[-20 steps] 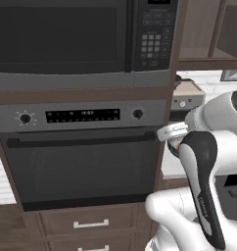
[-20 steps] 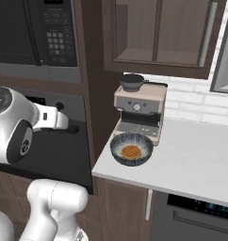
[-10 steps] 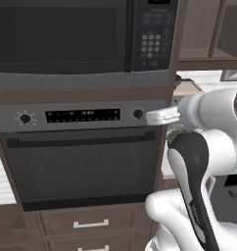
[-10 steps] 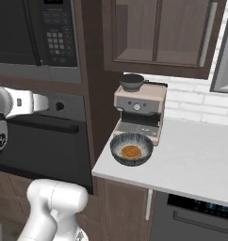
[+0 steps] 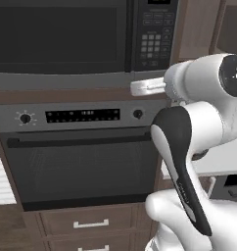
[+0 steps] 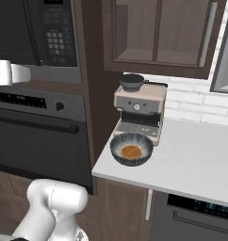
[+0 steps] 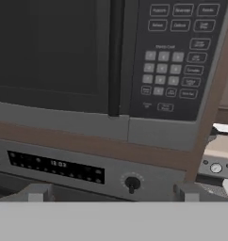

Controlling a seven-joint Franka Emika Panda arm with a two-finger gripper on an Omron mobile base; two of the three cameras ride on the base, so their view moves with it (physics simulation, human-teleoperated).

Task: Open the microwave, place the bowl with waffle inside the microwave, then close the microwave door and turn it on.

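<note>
Two pincer (image 7: 111,195) tips rise grey at the bottom of the hand view, set well apart with nothing between them; the pincer is wide open and holds nothing. Ahead of it stands the microwave (image 7: 134,70), its microwave door (image 7: 45,52) shut, dark glass in a grey frame, with the black keypad panel (image 7: 175,56) to its right; below lies the oven (image 7: 64,164) with a lit display and a round knob (image 7: 131,182). From the left base view the arm's white wrist (image 5: 150,87) reaches level with the microwave's (image 5: 81,39) lower edge, just under the keypad; the oven's bar handle (image 5: 76,139) runs across beneath.

On the worktop (image 6: 191,160), well to the right of the microwave (image 6: 36,33) past a dark wood column, sits the bowl (image 6: 131,148), striped outside, pale within; the waffle (image 6: 131,151) lies inside it, orange-brown and gridded; just behind the bowl stands a coffee machine (image 6: 139,108), nearly touching it.
</note>
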